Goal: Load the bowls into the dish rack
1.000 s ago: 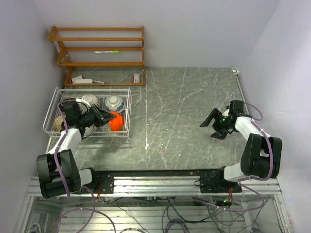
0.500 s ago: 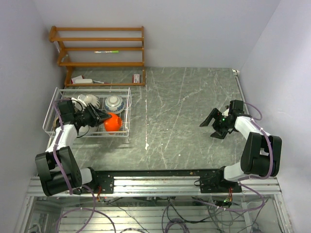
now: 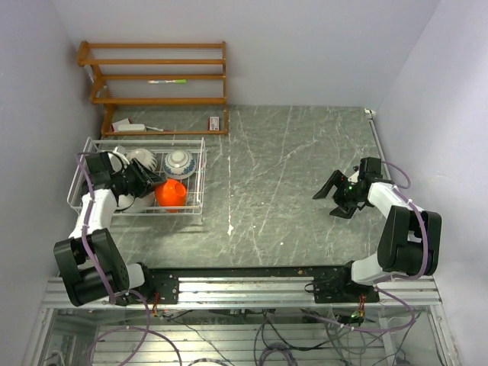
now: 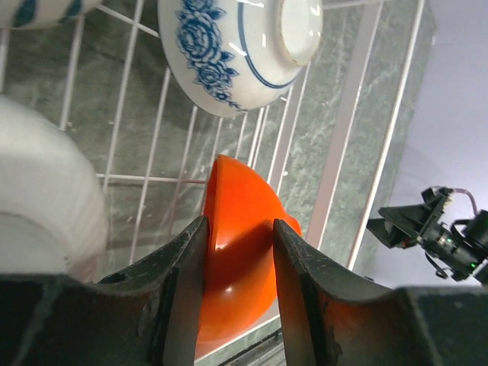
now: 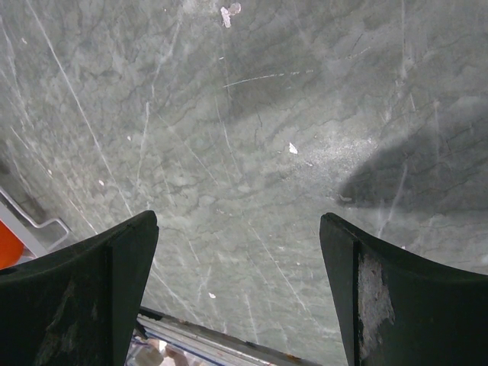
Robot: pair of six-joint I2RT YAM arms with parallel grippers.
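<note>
Over dish rack (image 3: 145, 140), left tool (image 3: 153, 182) (parted) straddling orange bowl (image 3: 171, 194)

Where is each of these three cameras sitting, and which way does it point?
Top external: fixed above and behind the arms, looking down on the table; both arms show, left tool at the dish rack, right tool over the table.
Left wrist: on the left arm, looking into the rack; its fingers flank the orange bowl.
Right wrist: on the right arm, looking down at the table; its fingers stand wide apart.
Shared: top and left wrist both show the orange bowl and the blue-and-white bowl.
</note>
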